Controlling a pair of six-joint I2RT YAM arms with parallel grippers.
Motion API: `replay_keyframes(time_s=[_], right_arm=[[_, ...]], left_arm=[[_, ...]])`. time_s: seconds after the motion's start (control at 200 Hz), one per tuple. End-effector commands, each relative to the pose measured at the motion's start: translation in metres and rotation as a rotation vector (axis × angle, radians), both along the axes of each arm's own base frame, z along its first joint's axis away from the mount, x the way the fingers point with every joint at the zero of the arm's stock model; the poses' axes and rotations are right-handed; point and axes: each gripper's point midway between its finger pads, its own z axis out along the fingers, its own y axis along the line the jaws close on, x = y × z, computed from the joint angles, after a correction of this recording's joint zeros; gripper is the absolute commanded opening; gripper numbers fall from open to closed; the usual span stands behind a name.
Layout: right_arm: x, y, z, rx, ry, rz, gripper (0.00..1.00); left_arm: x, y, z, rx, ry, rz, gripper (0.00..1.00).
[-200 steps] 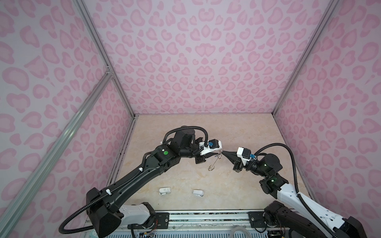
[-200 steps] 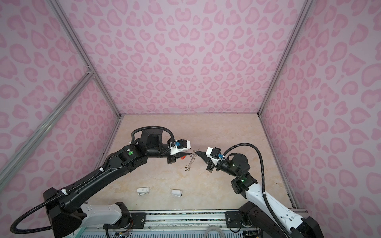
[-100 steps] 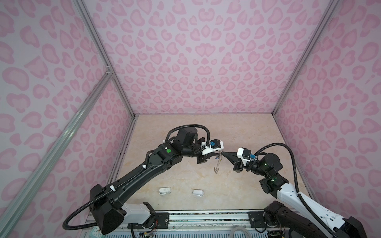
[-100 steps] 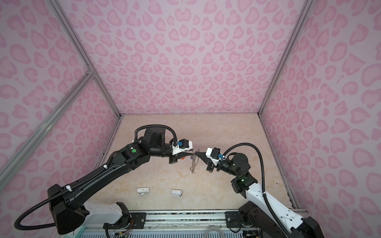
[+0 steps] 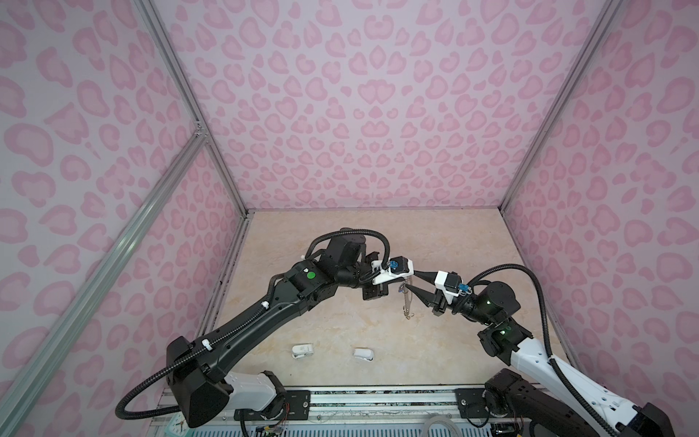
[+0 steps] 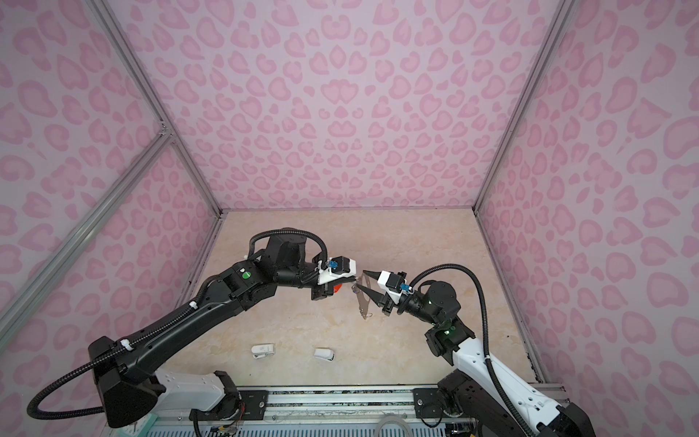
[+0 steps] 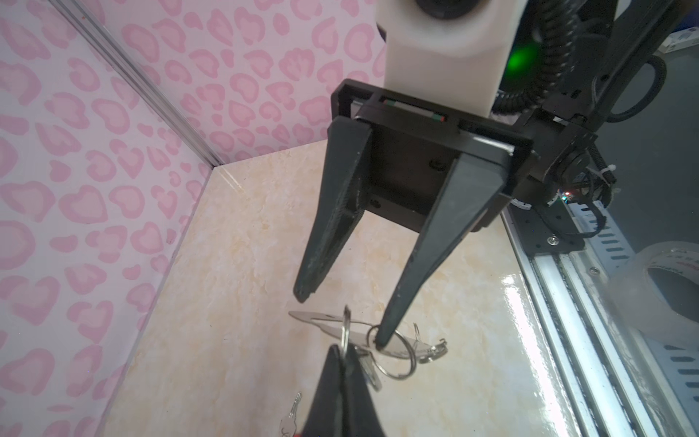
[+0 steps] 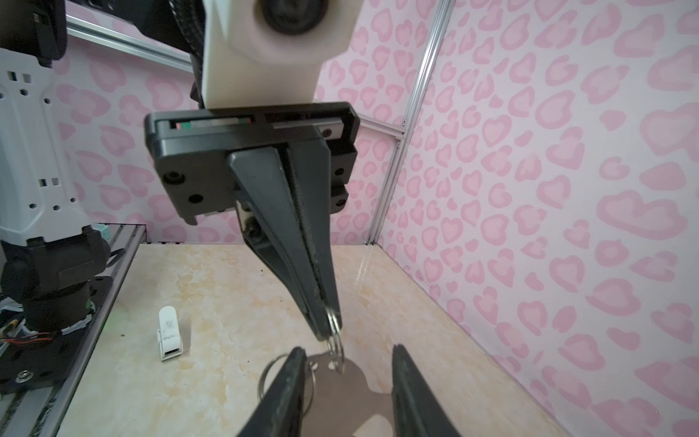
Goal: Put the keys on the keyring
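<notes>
Left gripper (image 8: 328, 323) clamps a wire ring (image 8: 334, 335); the keyring (image 8: 351, 380) hangs lengthwise beneath it, between the parted, empty jaws of the right gripper (image 7: 340, 318).

Both top views look steeply down from the front onto the whole table (image 5: 340, 329). The left wrist camera closely faces the right gripper (image 7: 340, 318), the right one the left gripper (image 8: 329, 333); all share the keyring (image 8: 348, 380).

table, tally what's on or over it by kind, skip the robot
white plastic pieces: 2
silver keys: 2
keyring: 1
total: 5
</notes>
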Motion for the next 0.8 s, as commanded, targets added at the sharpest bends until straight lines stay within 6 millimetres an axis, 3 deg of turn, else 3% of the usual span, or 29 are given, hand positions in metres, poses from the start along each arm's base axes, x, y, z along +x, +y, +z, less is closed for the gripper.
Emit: replay_keyframes(time_s=[0.0,0.24,0.795], right_arm=[[0.01,-0.01,-0.007,-0.067,-0.037,-0.101,0.39],[0.009,-0.013,0.0,-0.055,-0.065,-0.117,0.32],[0.004,-0.005,0.004,-0.014,-0.058,-0.058,0.23]], left_arm=[[0.012,0.004,-0.002,0.096,-0.051,0.069,0.03],[0.014,0.002,-0.01,0.235,-0.089,0.093,0.03],[0.006,-0.01,-0.006,0.291,-0.123,0.054,0.03]])
